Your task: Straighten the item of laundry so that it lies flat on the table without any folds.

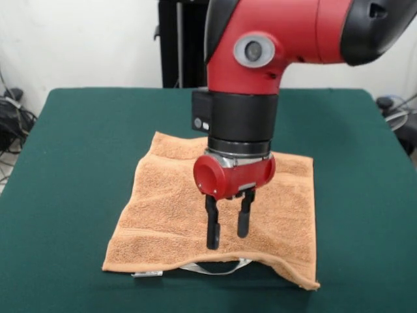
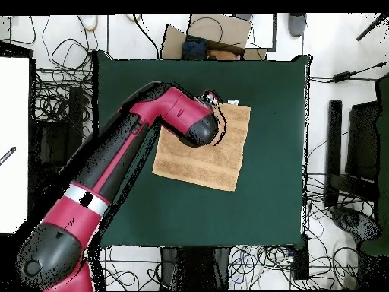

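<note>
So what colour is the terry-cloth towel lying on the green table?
Light orange-tan terry-cloth towel, with woven border bands in that same colour; the front view shows it best.

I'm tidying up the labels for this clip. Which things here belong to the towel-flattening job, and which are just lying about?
Part of the job:
- towel, spread out, near edge lifted in a small hump
- green table
- gripper, jaws open, above the towel

Just lying about:
- cables on the floor
- cardboard box beyond the table
</note>
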Controlling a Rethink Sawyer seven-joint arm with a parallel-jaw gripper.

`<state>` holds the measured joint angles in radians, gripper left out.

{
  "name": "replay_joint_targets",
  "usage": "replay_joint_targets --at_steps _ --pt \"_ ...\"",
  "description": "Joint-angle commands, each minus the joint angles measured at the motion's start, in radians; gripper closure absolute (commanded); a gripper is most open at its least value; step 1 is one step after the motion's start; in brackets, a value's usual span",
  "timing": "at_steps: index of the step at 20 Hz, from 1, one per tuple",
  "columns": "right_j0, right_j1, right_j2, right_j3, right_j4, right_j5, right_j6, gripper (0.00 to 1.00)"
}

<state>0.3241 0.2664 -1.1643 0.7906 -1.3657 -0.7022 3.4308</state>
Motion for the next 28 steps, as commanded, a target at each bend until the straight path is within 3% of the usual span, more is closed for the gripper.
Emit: replay_joint_targets --at_steps 1,8,18,21,24,28 --pt "-0.006 -0.001 0.213 0.045 0.118 0.154 -0.296 0.00" --pt "-0.005 -0.025 0.214 0.042 0.132 0.233 -0.308 0.00" --pt "-0.060 -0.142 0.367 0.119 0.337 0.305 -0.787 0.00" --pt "-0.059 -0.116 0.358 0.119 0.354 0.302 -0.781 0.00" --pt "-0.071 -0.104 0.357 0.121 0.442 0.301 -0.901 0.00" --pt "-0.074 -0.091 0.339 0.132 0.512 0.284 -0.970 0.00"
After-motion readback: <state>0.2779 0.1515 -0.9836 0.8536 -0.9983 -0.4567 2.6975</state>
